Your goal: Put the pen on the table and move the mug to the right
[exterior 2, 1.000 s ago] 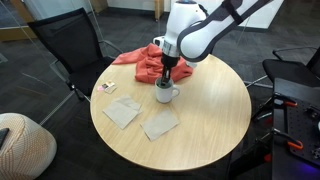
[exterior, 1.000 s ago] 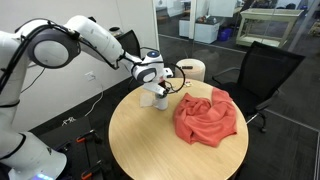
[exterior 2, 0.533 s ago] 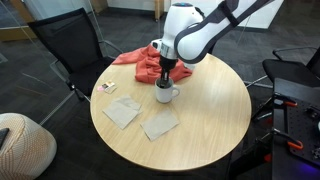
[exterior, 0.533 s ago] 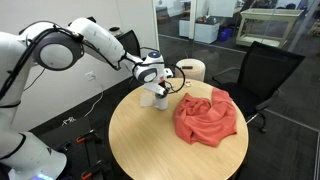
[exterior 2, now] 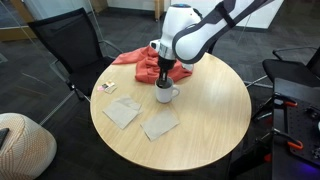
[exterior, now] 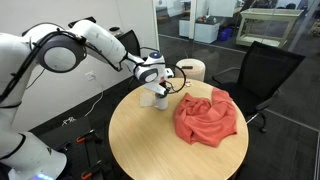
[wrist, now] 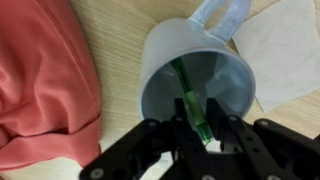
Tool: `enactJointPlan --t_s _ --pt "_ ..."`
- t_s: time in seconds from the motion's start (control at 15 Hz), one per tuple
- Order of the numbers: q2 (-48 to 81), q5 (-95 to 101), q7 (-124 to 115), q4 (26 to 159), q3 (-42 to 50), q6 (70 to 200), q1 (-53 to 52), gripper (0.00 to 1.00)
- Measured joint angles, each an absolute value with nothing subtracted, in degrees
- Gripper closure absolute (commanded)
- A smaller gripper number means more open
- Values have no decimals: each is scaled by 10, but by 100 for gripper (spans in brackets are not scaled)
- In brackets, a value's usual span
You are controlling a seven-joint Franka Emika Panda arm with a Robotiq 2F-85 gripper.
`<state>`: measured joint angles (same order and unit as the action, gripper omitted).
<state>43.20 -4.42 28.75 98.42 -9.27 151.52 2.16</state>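
A small white mug [wrist: 190, 62] stands on the round wooden table [exterior 2: 215, 115], next to a red cloth [wrist: 40, 90]. A thin green pen [wrist: 190, 100] stands tilted inside the mug, its top end poking out over the rim. My gripper [wrist: 198, 125] hangs straight over the mug, with a finger on each side of the pen's top end. In both exterior views the gripper [exterior: 155, 86] [exterior 2: 166, 78] sits just above the mug [exterior: 159, 99] [exterior 2: 165, 95], and the pen is too small to see there.
The red cloth [exterior: 207, 117] [exterior 2: 140, 62] lies beside the mug. Two paper napkins [exterior 2: 123, 112] [exterior 2: 159, 124] and a small card [exterior 2: 105, 88] lie on the table. A cream cylinder [exterior: 191, 70] stands behind it. Black chairs [exterior: 265, 70] [exterior 2: 70, 45] surround the table.
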Motion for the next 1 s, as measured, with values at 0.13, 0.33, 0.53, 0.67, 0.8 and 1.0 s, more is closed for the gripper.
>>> enactJointPlan --t_s 0.13,0.33,0.53,0.67,0.8,1.0 --pt "436 -44 288 981 -98 1515 27 84" --pt "442 -44 289 977 -106 1515 35 99" --pt "446 -44 290 973 -114 1515 43 97" --pt "446 -44 290 972 -116 1515 46 97" --pt "446 -44 290 972 -116 1516 46 97" --pt "443 -44 290 976 -117 1522 46 97"
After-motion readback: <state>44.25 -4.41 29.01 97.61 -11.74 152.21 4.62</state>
